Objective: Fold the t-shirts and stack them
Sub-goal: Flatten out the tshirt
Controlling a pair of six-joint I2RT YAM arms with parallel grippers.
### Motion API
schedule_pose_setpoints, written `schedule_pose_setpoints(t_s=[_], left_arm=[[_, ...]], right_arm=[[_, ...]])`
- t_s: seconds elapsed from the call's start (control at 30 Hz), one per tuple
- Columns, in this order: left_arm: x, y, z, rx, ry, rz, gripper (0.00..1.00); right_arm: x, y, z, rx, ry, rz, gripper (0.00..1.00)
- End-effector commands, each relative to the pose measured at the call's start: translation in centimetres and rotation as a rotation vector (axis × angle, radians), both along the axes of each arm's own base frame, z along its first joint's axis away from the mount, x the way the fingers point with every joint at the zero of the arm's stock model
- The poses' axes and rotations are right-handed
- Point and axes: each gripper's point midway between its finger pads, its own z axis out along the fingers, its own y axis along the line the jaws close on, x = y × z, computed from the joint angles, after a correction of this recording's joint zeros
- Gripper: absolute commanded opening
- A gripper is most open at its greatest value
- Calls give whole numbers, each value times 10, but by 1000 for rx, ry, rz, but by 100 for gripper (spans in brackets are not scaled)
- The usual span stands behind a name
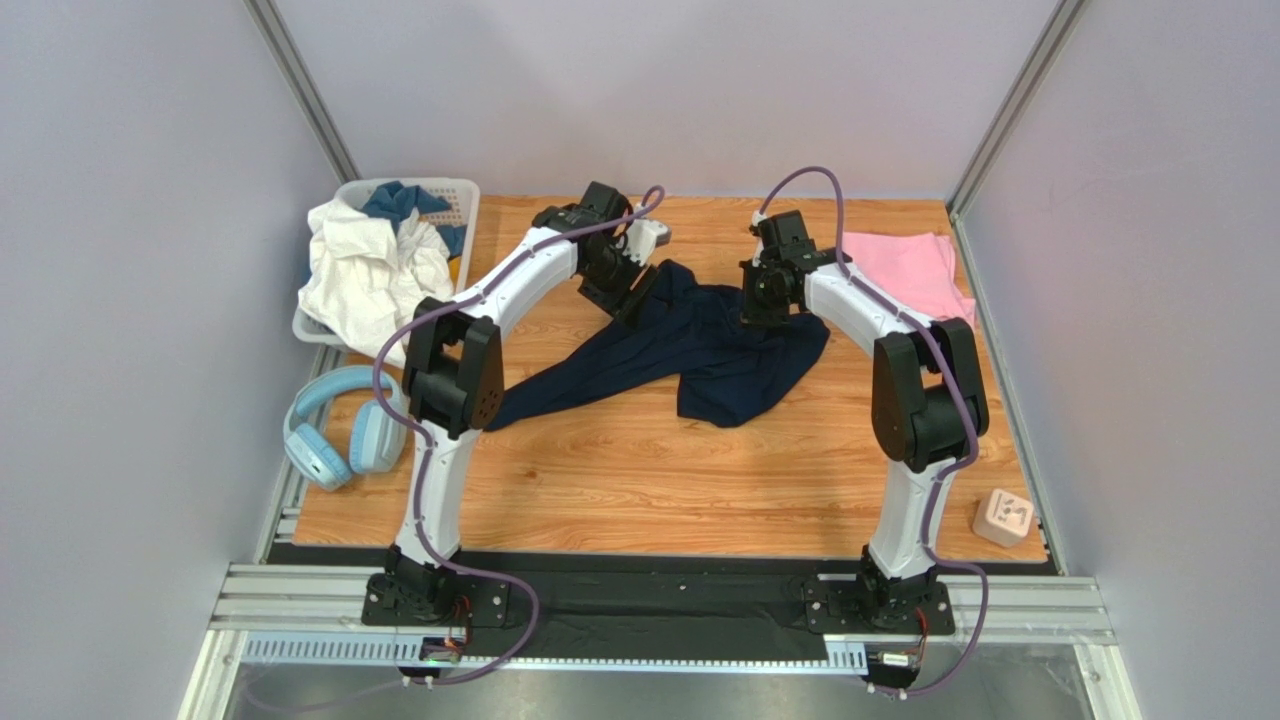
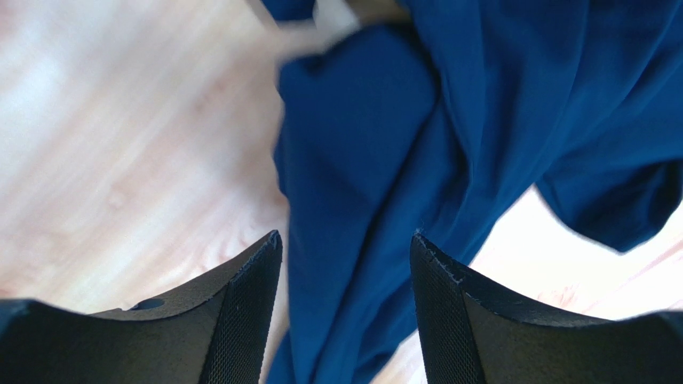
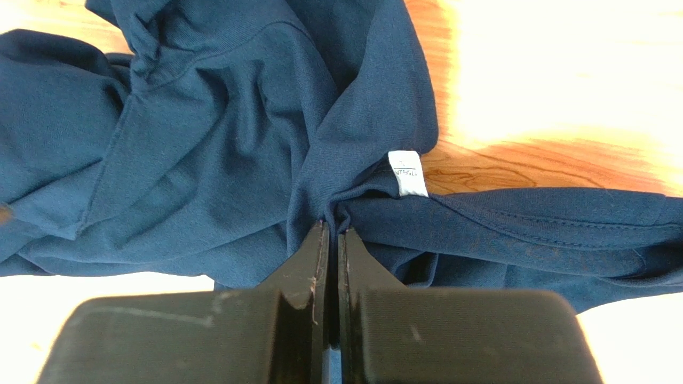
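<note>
On the near right corner of the wooden desk (image 1: 661,495) sits a small pale beige block (image 1: 1002,518), well apart from everything else. At the near left edge lie light-blue padded over-ear headphones (image 1: 338,428), partly off the wood.

Mid-desk, the dark navy cloth t-shirt (image 1: 706,360) lies crumpled and unfolded, one long tail stretching toward the left arm's elbow. Both arms reach over its far edge. The right end effector (image 3: 333,228) has its fingers pressed together, with a gathered fold of the navy shirt pinched at their tips, just beside a small white sewn-in label (image 3: 407,172). The left end effector (image 2: 345,240) has its fingers spread apart over a bunched strip of the same shirt; the wrist view is blurred, and whether the pads touch the cloth cannot be told.

Farther back on the right, the light pink cloth t-shirt (image 1: 909,270) lies flat against the far right corner, partly behind the right arm. At the far left, a white plastic laundry basket (image 1: 451,195) holds rumpled white cloth (image 1: 368,263) and blue cloth (image 1: 403,198).
</note>
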Motion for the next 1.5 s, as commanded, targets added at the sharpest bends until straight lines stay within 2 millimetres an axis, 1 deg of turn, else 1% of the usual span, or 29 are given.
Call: schedule_pose_setpoints(t_s=[0.0, 0.13, 0.23, 0.4, 0.47, 0.5, 0.53, 0.6, 0.67, 0.7, 0.77, 0.8, 0.87, 0.9, 0.93, 0.97, 1.0, 1.03, 1.07, 1.1, 1.13, 1.17, 1.2, 1.23, 1.27, 1.33, 1.37, 1.43, 1.47], left_arm=[[17, -7, 6, -34, -11, 32, 66], [19, -9, -1, -37, 0, 40, 66], [17, -10, -7, -42, 21, 41, 65], [9, -13, -16, -56, 63, 34, 61], [9, -13, -16, -57, 66, 34, 49], [9, -13, -16, -57, 66, 35, 41], [9, -13, -16, -55, 64, 33, 22], [11, -11, -9, -53, 44, 35, 0], [12, -9, -2, -53, 32, 41, 0], [15, -5, 8, -60, 12, 44, 0], [17, -1, 20, -66, -7, 53, 0], [20, 5, 31, -74, -26, 63, 0], [22, 14, 46, -74, -47, 75, 0], [26, 22, 60, -81, -72, 91, 0], [28, 29, 69, -73, -92, 98, 0], [28, 35, 93, -81, -136, 103, 0], [31, 44, 105, -81, -163, 117, 0], [31, 49, 119, -87, -193, 119, 0], [28, 55, 149, -104, -249, 126, 0], [27, 62, 165, -106, -284, 137, 0], [24, 66, 180, -105, -317, 134, 0], [13, 71, 210, -115, -373, 131, 0], [6, 74, 222, -122, -392, 126, 0], [-6, 76, 233, -125, -395, 110, 0], [-20, 79, 255, -145, -432, 101, 0], [-41, 82, 270, -166, -441, 74, 0], [-62, 87, 282, -168, -445, 54, 0], [-85, 91, 293, -179, -447, 24, 0], [-106, 97, 303, -176, -467, 4, 0]], right_arm=[[3, 8, 2, 37, -23, 10, 0], [2, 8, 0, 35, -20, 17, 0], [3, 8, 2, 35, -28, 17, 0], [4, 9, 5, 41, -34, 17, 0], [4, 9, 6, 44, -34, 18, 0], [4, 9, 6, 46, -33, 18, 0], [4, 9, 6, 47, -35, 18, 0], [3, 9, 8, 46, -40, 18, 0], [2, 7, 10, 40, -44, 15, 0], [3, 7, 14, 40, -55, 14, 0], [4, 6, 18, 36, -66, 7, 0], [5, 5, 23, 38, -79, 6, 0], [6, 2, 31, 28, -100, -5, 0], [6, 0, 36, 24, -113, -11, 0], [7, -3, 50, 20, -150, -17, 0], [7, -5, 59, 14, -175, -13, 0], [7, -7, 70, 9, -196, -14, 0], [8, -9, 94, 13, -251, -20, 0], [6, -10, 109, 15, -281, -15, 0], [3, -11, 121, 19, -302, -16, 0], [-1, -12, 153, 40, -369, -14, 0], [-4, -13, 167, 50, -397, -16, 0], [-9, -14, 182, 61, -424, -19, 0], [-15, -15, 198, 74, -457, -17, 0], [-26, -18, 226, 99, -517, -18, 0], [-43, -20, 254, 128, -573, -11, 0], [-60, -25, 279, 148, -636, -11, 0], [-80, -29, 300, 169, -683, -5, 0], [-91, -32, 311, 179, -712, 0, 0]])
